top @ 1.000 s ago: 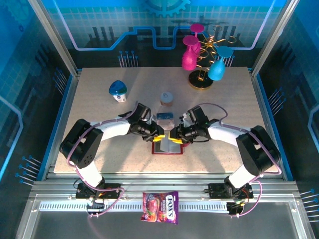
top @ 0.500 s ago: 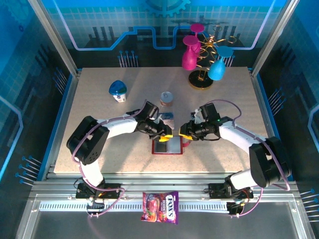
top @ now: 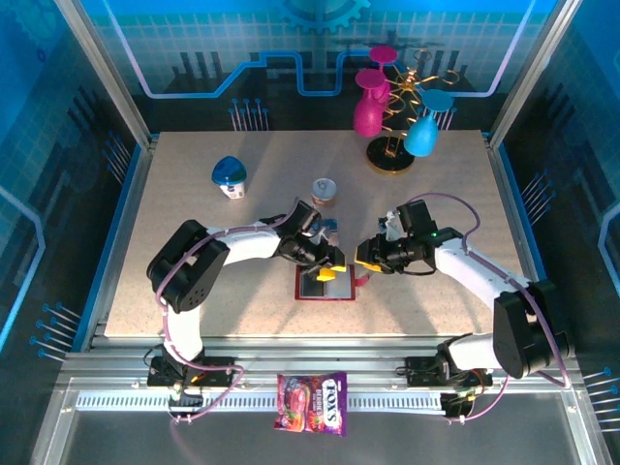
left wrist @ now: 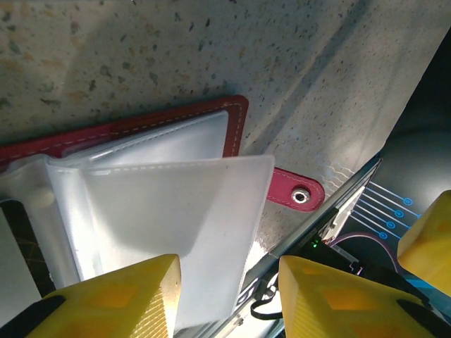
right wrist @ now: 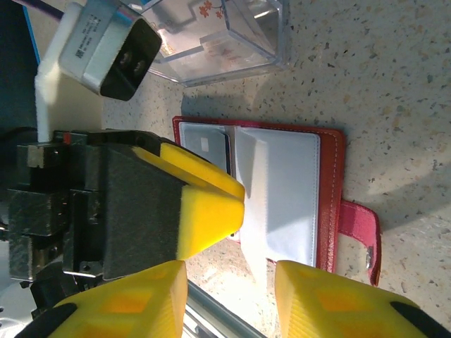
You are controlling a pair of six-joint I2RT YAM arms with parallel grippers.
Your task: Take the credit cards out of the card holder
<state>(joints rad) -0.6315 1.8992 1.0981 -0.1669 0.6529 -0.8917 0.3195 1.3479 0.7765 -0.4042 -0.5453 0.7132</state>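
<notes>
from above, the open card holder (top: pixel 339 291) lies between the arms, with the left gripper (top: pixel 328 273) over it and the right gripper (top: pixel 363 260) just beside its right edge. at the left wrist, the jaws are parted, with a clear pocket leaf (left wrist: pixel 176 211) loose between them. at the right wrist, the jaws are parted on nothing, and the holder lies just ahead, broadside across their gap.

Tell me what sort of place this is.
Probably a robot lab or demo cell: a speckled table fenced by aluminium framing, blue circuit-pattern wall panels, and left arm and right arm mounted at the near edge.
</notes>
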